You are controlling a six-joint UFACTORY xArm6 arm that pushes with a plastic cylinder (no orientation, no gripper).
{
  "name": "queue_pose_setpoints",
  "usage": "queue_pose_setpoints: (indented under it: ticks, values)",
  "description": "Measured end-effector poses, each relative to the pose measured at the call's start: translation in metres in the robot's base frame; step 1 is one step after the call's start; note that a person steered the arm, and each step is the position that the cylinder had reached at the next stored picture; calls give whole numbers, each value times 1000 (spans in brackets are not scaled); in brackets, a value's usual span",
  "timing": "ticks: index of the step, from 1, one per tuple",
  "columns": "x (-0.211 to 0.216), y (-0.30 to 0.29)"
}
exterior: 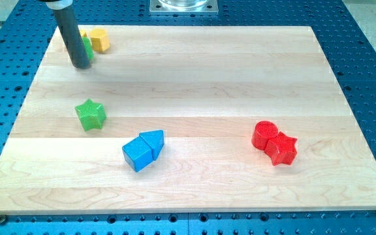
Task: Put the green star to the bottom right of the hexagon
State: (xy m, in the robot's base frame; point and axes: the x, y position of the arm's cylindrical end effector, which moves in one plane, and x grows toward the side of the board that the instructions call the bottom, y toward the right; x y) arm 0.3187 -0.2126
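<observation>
Pale wooden board (194, 72) on blue perforated table (371, 72).

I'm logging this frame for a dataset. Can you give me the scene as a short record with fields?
tip: at the view's top left, beside a partly hidden green block
green star: left of centre, alone
yellow hexagon: top left, right of the rod
blue blocks: cube touching a pointed one, bottom centre
red blocks: cylinder touching a star, right
board: wooden
</observation>
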Motion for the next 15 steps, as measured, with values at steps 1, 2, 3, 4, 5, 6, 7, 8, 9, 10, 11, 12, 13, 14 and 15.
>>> queue_pose_setpoints:
  ticks: [1, 2, 3, 4, 5, 6, 7, 8, 9, 10, 11, 12, 13, 14, 15]
  values:
    - [47, 52]
    - [115, 114]
    - [182, 72]
    - [200, 19]
    - [179, 49]
    - [155, 56]
    - [105, 56]
    - [53, 53]
    - [44, 22]
    - [56, 11]
    - [31, 20]
    - [10, 44]
    - [10, 58]
    - [2, 65]
    - [-13, 65]
